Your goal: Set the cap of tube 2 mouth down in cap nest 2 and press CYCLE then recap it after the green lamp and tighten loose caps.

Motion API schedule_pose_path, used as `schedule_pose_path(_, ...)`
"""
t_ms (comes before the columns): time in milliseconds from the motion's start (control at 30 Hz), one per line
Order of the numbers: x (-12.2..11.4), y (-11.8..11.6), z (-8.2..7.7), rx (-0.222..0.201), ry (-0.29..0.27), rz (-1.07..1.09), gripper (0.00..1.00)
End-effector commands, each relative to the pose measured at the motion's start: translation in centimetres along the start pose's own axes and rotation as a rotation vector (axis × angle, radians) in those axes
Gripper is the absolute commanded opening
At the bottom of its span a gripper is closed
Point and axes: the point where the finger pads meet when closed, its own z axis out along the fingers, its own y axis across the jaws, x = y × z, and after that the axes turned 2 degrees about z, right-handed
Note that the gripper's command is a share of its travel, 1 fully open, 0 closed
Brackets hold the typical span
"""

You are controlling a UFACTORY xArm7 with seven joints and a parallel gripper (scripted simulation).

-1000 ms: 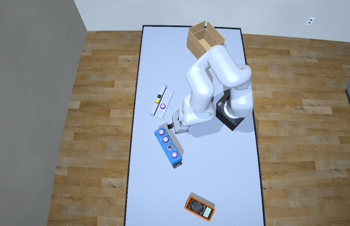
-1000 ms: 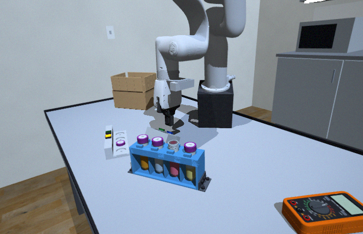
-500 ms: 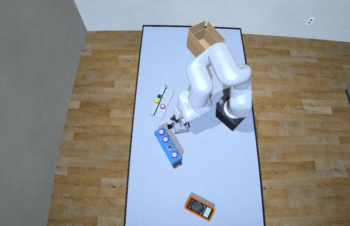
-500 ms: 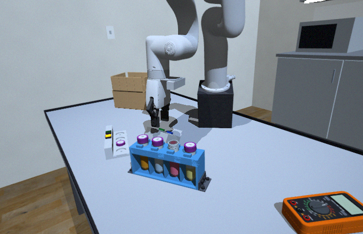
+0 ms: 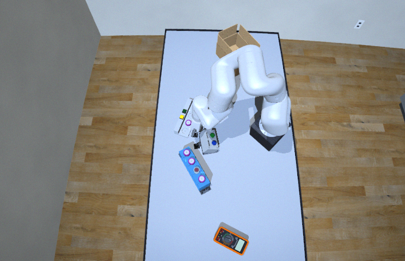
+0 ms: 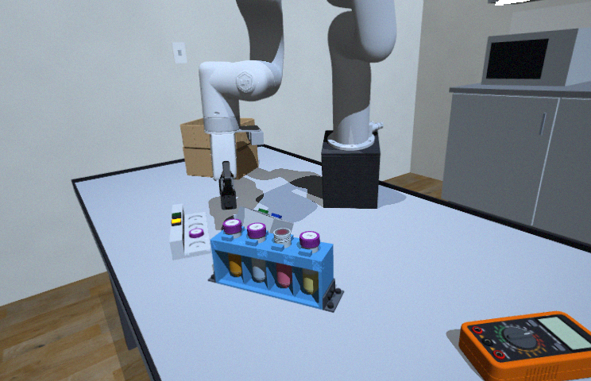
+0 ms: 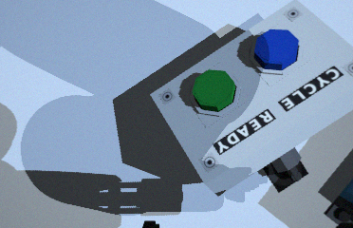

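The blue tube rack (image 5: 194, 169) holds four tubes. Three have purple caps on; the second from the near end (image 5: 196, 169) is open, and it also shows in the side view (image 6: 282, 233). Its purple cap (image 5: 188, 122) lies in a nest of the white cap tray (image 5: 184, 118), also seen in the side view (image 6: 195, 232). On the tray, the amber lamp (image 5: 180, 116) shows bright yellow and the green lamp (image 5: 184, 111) looks dark. The key housing (image 5: 210, 141) carries the green READY key (image 7: 213, 90) and the blue CYCLE key (image 7: 276, 48). My gripper (image 5: 196, 138) is open and empty, above the table between the tray and the housing.
An open cardboard box (image 5: 237, 41) stands at the far end of the table. An orange multimeter (image 5: 231, 240) lies at the near end. The arm's black base (image 5: 268, 135) stands at the right edge. A grey cabinet with a microwave (image 6: 525, 58) stands beyond the table.
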Motion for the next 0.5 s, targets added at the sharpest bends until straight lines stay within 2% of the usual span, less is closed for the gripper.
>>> schedule_pose_path(0,-3.5,-0.3,0.6,0.014,0.042,-0.050,1.00)
schedule_pose_path(233,-8.1,-1.1,1.0,0.014,0.042,-0.050,1.00)
schedule_pose_path(300,-8.1,-1.1,1.0,0.014,0.042,-0.050,1.00)
schedule_pose_path(467,-11.8,-1.8,1.3,0.014,0.041,-0.050,1.00)
